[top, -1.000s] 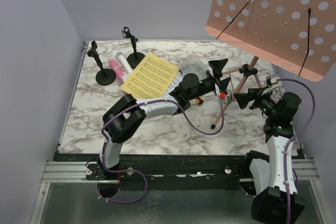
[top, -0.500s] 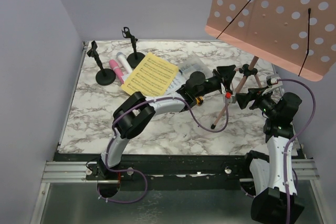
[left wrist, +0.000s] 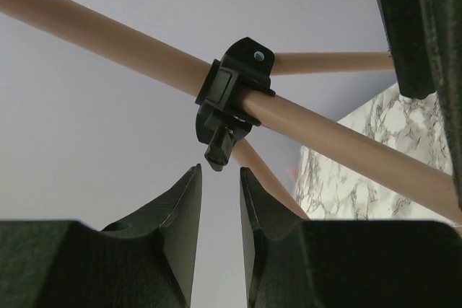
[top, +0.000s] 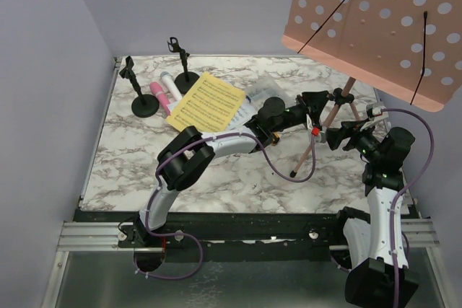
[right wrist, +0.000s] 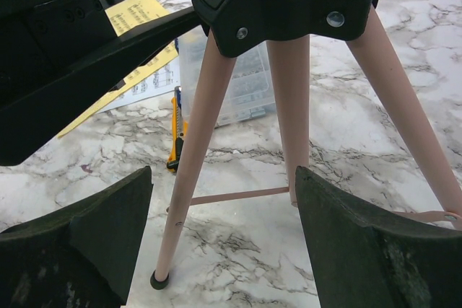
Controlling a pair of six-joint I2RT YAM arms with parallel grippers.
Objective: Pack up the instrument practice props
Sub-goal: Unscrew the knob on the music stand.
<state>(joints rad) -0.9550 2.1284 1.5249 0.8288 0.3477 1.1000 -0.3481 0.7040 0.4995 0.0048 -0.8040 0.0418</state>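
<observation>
Table [top: 216, 192]: white marble with grey veining.
Rack [top: 375, 27]: pink panel with a regular pattern of round holes showing white. The legs are pink with a black foot tip, and the clamp [left wrist: 231, 102] is black.
Top sheet [top: 209, 102]: yellow with black staves.
Lower sheet [top: 244, 108]: white with dark print.
Pink mic [top: 157, 95]; white mic [top: 168, 83].
Near holder [top: 144, 104] and far holder [top: 186, 79]: both black.
Knife [right wrist: 177, 131]: yellow and black.
Box [right wrist: 242, 84]: clear.
Arms [top: 216, 146]: black and white, with purple cables [top: 278, 171].
Walls [top: 43, 70]: pale lilac.
</observation>
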